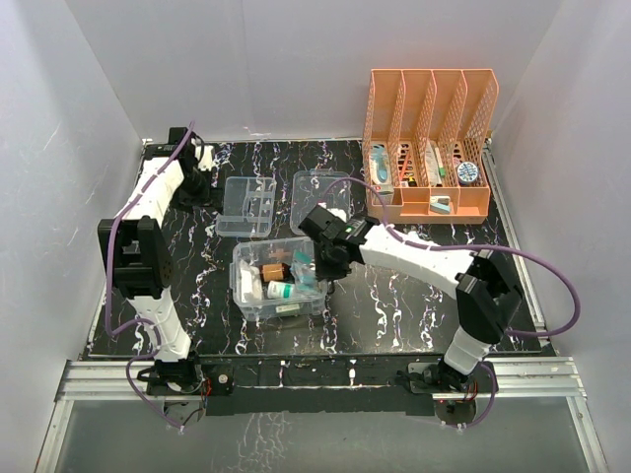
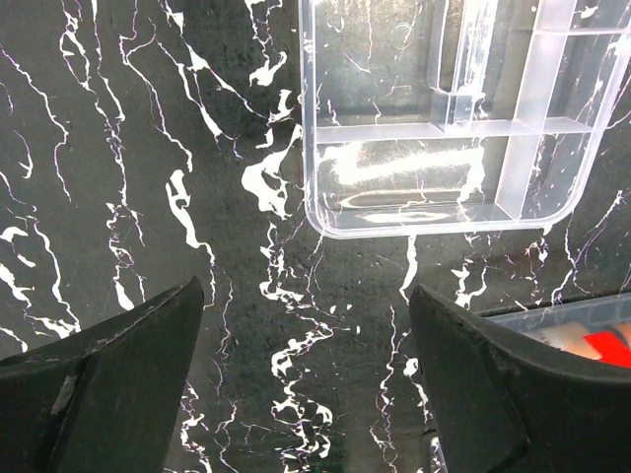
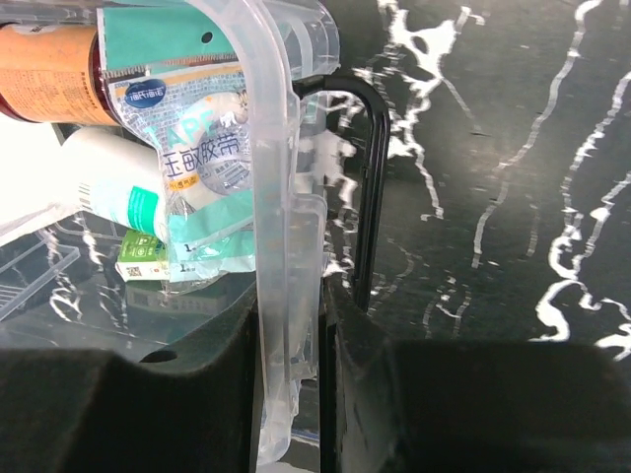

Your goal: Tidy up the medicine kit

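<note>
Box wall (image 3: 276, 148) in right gripper (image 3: 292, 355) (fingertips (image 3: 128, 414) dark, out of focus)

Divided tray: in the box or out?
Out. The shallow clear divided plastic tray lies on the black marbled table, beyond the deep clear rectangular plastic box, apart from it; its visible compartments look empty.

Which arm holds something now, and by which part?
The fingers of the right gripper pinch the deep clear box by its side wall at the rim. The left gripper holds nothing.
</note>
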